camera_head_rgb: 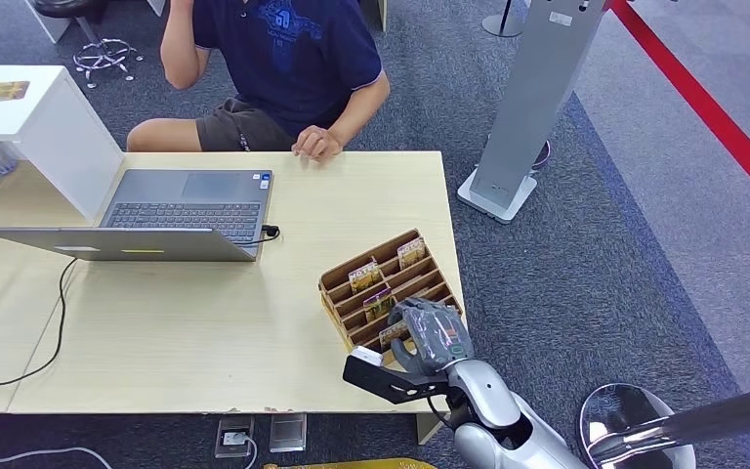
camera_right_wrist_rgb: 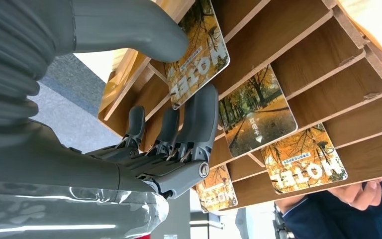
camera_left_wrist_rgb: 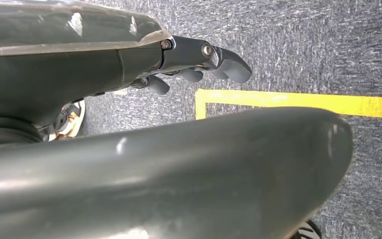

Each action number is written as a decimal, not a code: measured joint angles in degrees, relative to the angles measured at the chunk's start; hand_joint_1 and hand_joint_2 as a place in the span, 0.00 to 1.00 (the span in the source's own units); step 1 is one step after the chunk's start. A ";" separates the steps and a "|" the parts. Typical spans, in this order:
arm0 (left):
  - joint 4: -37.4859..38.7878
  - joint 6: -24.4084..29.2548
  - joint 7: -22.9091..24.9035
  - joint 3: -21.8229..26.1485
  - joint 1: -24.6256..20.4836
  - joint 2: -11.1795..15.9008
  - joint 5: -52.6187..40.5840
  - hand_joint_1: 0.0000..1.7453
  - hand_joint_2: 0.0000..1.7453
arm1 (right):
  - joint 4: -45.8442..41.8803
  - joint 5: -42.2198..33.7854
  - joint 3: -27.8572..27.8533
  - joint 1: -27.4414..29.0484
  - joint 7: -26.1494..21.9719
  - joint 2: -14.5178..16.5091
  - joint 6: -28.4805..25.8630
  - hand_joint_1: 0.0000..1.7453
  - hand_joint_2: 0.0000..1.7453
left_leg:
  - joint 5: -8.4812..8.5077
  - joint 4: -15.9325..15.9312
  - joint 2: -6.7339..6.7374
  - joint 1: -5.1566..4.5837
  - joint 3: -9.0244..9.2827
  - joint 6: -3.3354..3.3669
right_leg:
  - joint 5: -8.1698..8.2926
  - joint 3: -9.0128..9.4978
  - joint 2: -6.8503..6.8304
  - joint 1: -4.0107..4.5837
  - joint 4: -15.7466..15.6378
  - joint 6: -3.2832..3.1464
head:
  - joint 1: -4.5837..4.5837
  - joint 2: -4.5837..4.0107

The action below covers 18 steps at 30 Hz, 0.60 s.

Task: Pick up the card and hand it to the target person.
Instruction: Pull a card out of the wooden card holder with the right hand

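A wooden card rack (camera_head_rgb: 391, 283) stands at the desk's near right corner with several autumn-print cards in its slots. My right hand (camera_head_rgb: 432, 334) is down over the rack's front rows. The right wrist view shows that hand (camera_right_wrist_rgb: 144, 149) open around a card (camera_right_wrist_rgb: 199, 55) printed "MOTEL", thumb on one side and fingers (camera_right_wrist_rgb: 201, 114) on the other, the card still standing in its slot. Other cards (camera_right_wrist_rgb: 256, 117) (camera_right_wrist_rgb: 303, 159) sit in neighbouring slots. The person (camera_head_rgb: 293, 59) sits across the desk, one hand (camera_head_rgb: 317, 145) on its far edge. My left hand (camera_left_wrist_rgb: 194, 59) hangs over the carpet, holding nothing.
An open grey laptop (camera_head_rgb: 181, 210) with a cable occupies the desk's left half, beside a white box (camera_head_rgb: 29, 117). A silver floor stand (camera_head_rgb: 532, 98) rises to the right of the desk. Bare desk (camera_head_rgb: 352, 195) lies between the rack and the person.
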 joint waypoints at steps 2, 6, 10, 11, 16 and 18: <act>0.00 -0.01 0.00 -0.01 0.00 0.00 -0.02 0.00 0.00 | 0.00 0.00 0.00 0.01 0.01 -0.09 0.07 0.56 1.00 | 0.00 0.00 0.00 0.00 0.00 0.00 | 0.00 0.00 0.00 0.00 0.00 0.00 | 0.01 0.00; 0.00 -0.03 0.00 -0.01 0.00 0.00 -0.02 0.00 0.00 | 0.00 0.00 0.00 0.02 0.01 -0.24 0.20 0.55 1.00 | 0.00 0.00 0.00 0.00 0.00 0.00 | 0.00 0.00 0.00 0.00 0.00 0.00 | 0.00 0.01; 0.00 -0.05 -0.02 -0.01 0.00 0.00 -0.11 0.00 0.00 | -0.01 0.02 0.00 0.09 0.26 -0.35 0.35 0.60 1.00 | 0.00 0.00 0.00 0.00 0.00 0.00 | 0.00 0.00 0.00 0.00 0.00 0.00 | 0.00 -0.01; 0.00 -0.06 -0.02 -0.01 0.00 0.00 -0.20 0.00 0.00 | -0.02 0.03 -0.01 0.13 0.40 -0.37 0.38 0.64 1.00 | 0.00 0.00 0.00 0.00 0.00 0.00 | 0.00 0.00 0.00 0.00 0.00 0.00 | 0.00 -0.01; 0.00 -0.11 -0.02 -0.01 0.00 0.00 -0.49 0.00 0.00 | -0.31 0.11 -0.06 0.35 0.95 -0.51 0.41 0.82 1.00 | 0.00 0.00 0.00 0.00 0.01 0.00 | 0.00 0.00 0.00 0.00 0.00 0.00 | 0.01 0.00; 0.00 -0.13 -0.02 -0.02 0.01 0.00 -0.51 0.00 0.00 | -0.45 0.11 -0.07 0.42 1.01 -0.64 0.41 0.88 1.00 | 0.00 0.00 0.00 0.00 0.01 0.00 | 0.00 0.00 0.00 0.00 0.00 0.00 | 0.01 0.00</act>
